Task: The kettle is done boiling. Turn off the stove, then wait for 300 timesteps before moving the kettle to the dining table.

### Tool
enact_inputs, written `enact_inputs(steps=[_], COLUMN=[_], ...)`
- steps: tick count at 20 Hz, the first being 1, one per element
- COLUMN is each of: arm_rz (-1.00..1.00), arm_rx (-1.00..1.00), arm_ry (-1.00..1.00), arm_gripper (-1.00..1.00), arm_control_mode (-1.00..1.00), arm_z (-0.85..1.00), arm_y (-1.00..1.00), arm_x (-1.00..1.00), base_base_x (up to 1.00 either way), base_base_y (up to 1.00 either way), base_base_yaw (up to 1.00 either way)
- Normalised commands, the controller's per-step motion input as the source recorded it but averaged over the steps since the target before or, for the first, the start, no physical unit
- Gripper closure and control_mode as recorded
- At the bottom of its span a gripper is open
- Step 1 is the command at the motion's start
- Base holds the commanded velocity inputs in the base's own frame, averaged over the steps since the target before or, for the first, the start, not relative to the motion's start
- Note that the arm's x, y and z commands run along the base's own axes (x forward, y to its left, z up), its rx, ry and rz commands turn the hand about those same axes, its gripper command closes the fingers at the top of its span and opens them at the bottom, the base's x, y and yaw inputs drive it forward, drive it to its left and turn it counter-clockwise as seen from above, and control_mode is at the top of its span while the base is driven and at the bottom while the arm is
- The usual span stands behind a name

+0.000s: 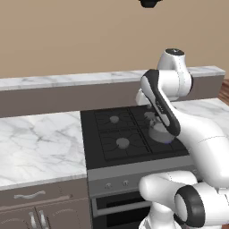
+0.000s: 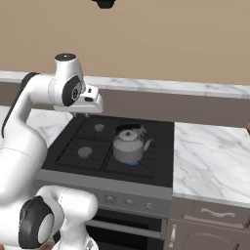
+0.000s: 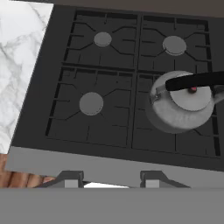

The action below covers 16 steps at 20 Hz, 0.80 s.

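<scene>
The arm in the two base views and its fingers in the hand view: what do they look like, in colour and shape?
The arm is glossy white, built of rounded, tube-like segments with dark grey to black bands and caps at the joints. No cables can be made out, only faint markings. Its gripper ends in two small fingers, dark grey and blocky, with flat tops.

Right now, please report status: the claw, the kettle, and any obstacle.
Claw above stove's front edge, holding nothing. Kettle on front right burner, blue flame beneath it. Nothing between claw and front knobs.
</scene>
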Motion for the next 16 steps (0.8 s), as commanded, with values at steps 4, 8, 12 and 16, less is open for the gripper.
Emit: enact_inputs(steps=[4,8,12,16], arm_rz=[0.0,-0.05,-0.11,-0.11], arm_rx=[0.0,0.03,0.03,0.04], arm_ry=[-0.04,-0.08,-0.01,-0.02], arm_gripper=[-1.0,-1.0,-1.0,-1.0], arm_control_mode=[-1.0,-1.0,-1.0,-1.0], arm_z=[0.0,0.0,0.0,0.0], arm_y=[-0.03,-0.23,-0.29,-0.3], arm_x=[-0.13,-0.31,-0.16,-0.11], base_base_x=[0.0,0.0,0.0,0.0], base_base_y=[0.0,0.0,0.0,0.0], base_base_yaw=[0.0,0.0,0.0,0.0])
